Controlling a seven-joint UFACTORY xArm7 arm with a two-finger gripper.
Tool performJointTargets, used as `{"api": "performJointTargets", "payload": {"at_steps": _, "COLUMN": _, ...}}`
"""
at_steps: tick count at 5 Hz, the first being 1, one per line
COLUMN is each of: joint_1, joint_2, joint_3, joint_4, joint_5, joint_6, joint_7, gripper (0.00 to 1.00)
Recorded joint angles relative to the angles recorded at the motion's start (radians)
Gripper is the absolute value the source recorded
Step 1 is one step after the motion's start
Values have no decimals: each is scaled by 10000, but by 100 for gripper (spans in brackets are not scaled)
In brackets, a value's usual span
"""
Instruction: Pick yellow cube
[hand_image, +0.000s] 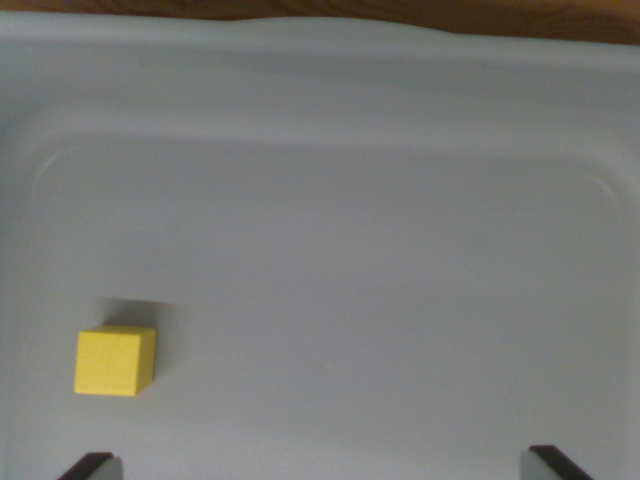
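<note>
The yellow cube (115, 360) is located at the lower left of the frame, resting on the flat floor of a pale grey tray (350, 260), near the tray's left wall. The gripper (325, 465) is represented only by two dark fingertips (88, 466) at the bottom corners of the frame; they are spread wide apart, nothing is held between them, and the cube is seen just above the left one. A strip of brown wooden surface (300, 8) is visible beyond the tray's far rim at the top edge.

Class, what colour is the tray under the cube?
Pale grey tray, seen in the wrist view.

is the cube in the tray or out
In: the cube sits flat on the tray floor, inside its raised rim, untouched by the jaws.
</note>
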Motion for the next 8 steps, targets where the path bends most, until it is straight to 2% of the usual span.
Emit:
{"api": "performJointTargets", "payload": {"at_steps": 1, "joint_1": 53, "joint_2": 117, "joint_3": 37, "joint_4": -157, "joint_5": -19, "joint_6": -253, "joint_7": 111, "gripper": 0}}
{"api": "performJointTargets", "payload": {"at_steps": 2, "joint_1": 53, "joint_2": 117, "joint_3": 37, "joint_4": -157, "joint_5": -19, "joint_6": -253, "joint_7": 111, "gripper": 0}}
{"api": "performJointTargets", "payload": {"at_steps": 3, "joint_1": 115, "joint_2": 255, "joint_3": 81, "joint_4": -342, "joint_5": -41, "joint_6": -552, "joint_7": 243, "gripper": 0}}
{"api": "performJointTargets", "payload": {"at_steps": 4, "joint_1": 115, "joint_2": 255, "joint_3": 81, "joint_4": -342, "joint_5": -41, "joint_6": -552, "joint_7": 243, "gripper": 0}}
{"api": "performJointTargets", "payload": {"at_steps": 5, "joint_1": 186, "joint_2": 413, "joint_3": 131, "joint_4": -553, "joint_5": -66, "joint_6": -892, "joint_7": 392, "gripper": 0}}
{"api": "performJointTargets", "payload": {"at_steps": 6, "joint_1": 186, "joint_2": 413, "joint_3": 131, "joint_4": -553, "joint_5": -66, "joint_6": -892, "joint_7": 392, "gripper": 0}}
{"api": "performJointTargets", "payload": {"at_steps": 7, "joint_1": 264, "joint_2": 584, "joint_3": 185, "joint_4": -783, "joint_5": -93, "joint_6": -1262, "joint_7": 555, "gripper": 0}}
{"api": "performJointTargets", "payload": {"at_steps": 8, "joint_1": 264, "joint_2": 584, "joint_3": 185, "joint_4": -783, "joint_5": -93, "joint_6": -1262, "joint_7": 555, "gripper": 0}}
